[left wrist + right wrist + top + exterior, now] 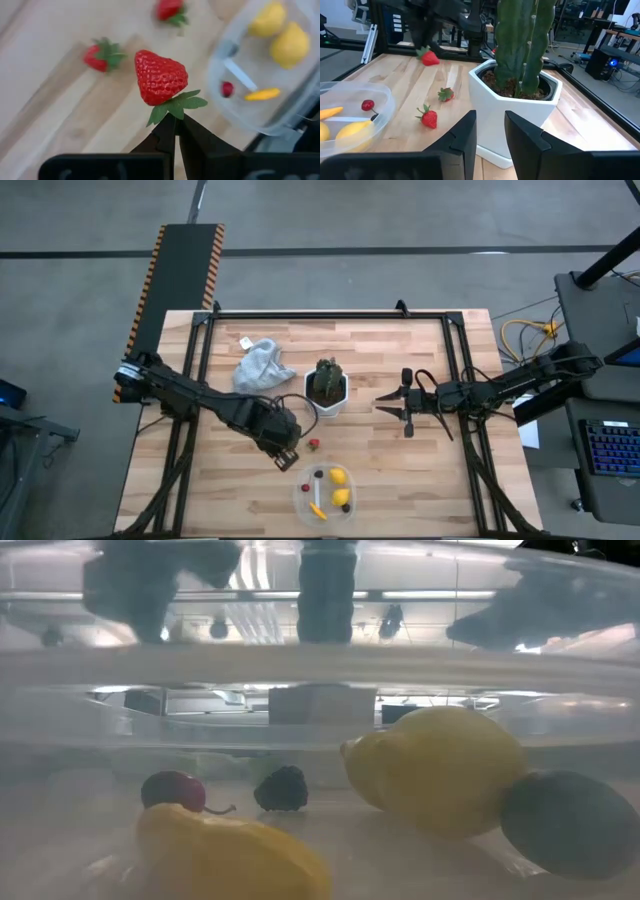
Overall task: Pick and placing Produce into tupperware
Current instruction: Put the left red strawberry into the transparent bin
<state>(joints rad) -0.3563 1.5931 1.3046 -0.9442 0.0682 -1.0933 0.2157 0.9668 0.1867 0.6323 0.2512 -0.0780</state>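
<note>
Held strawberry (160, 76): pinched by its green leaves in the closed left gripper (176, 122), above the table (400, 470) near the tupperware (325, 492); tip points away from the fingers, long axis in line with them. Both wrist views show this grip; the high view hides it. Low and high views show a dark berry (281, 788) inside the tub. Right gripper (490, 127), slightly parted, empty, beside the plant pot (512, 120).

Pale wood-plank surface (400, 470), matt w/ visible grain. Round clear plastic tub (303, 498), glossy. Red strawberry (160, 76): shiny, pitted skin. White hexagonal pot (520, 125), smooth. Crumpled grey cloth (262, 365), soft.
</note>
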